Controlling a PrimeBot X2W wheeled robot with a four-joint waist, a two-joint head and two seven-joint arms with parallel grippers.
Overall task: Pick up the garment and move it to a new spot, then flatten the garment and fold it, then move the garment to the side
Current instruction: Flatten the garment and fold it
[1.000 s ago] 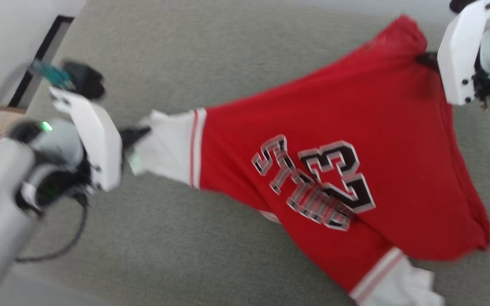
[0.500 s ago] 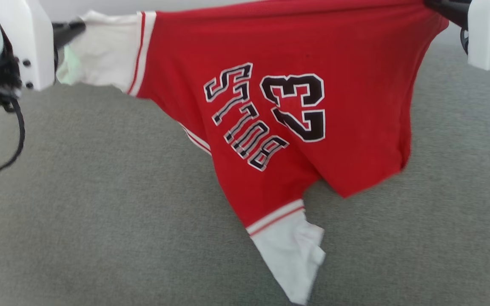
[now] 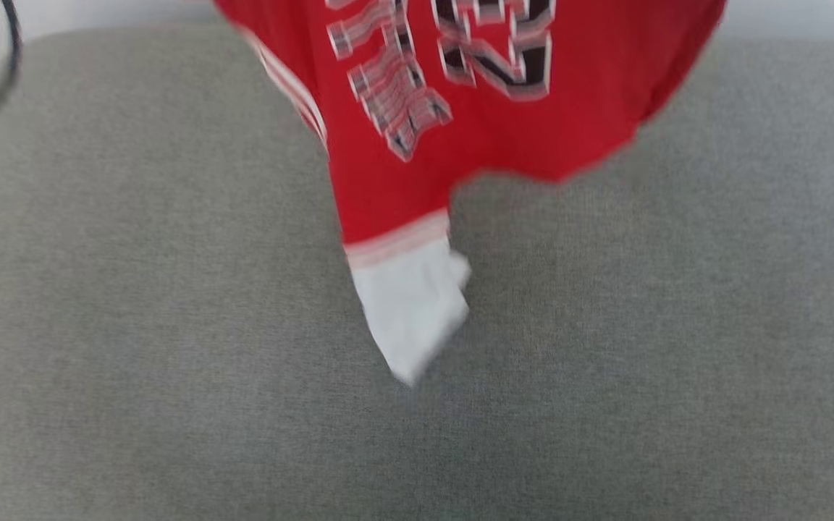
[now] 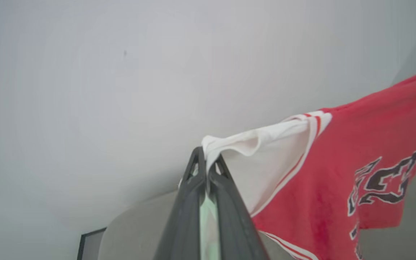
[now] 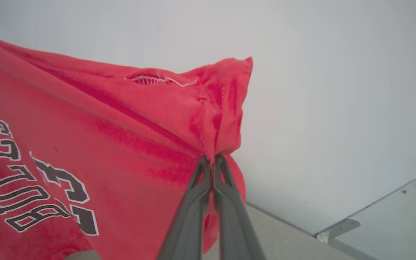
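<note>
I find the garment (image 3: 504, 123) hanging spread above the grey surface (image 3: 171, 376) in the head view, with its dark lettering smeared by blur. One white sleeve (image 3: 410, 318) dangles lowest. Through the blur I cannot tell whether its tip touches the surface.

The wrist views give the holds. The left gripper (image 4: 206, 169) is clamped on the edge of the other sleeve (image 4: 265, 144), with cloth drawn taut from its tips. The right gripper (image 5: 213, 160) is pinched tight on a bunched red corner. A pale wall (image 4: 103, 72) stands behind both.

Bright, even light; motion-blurred garment (image 3: 518, 137), head view
</note>
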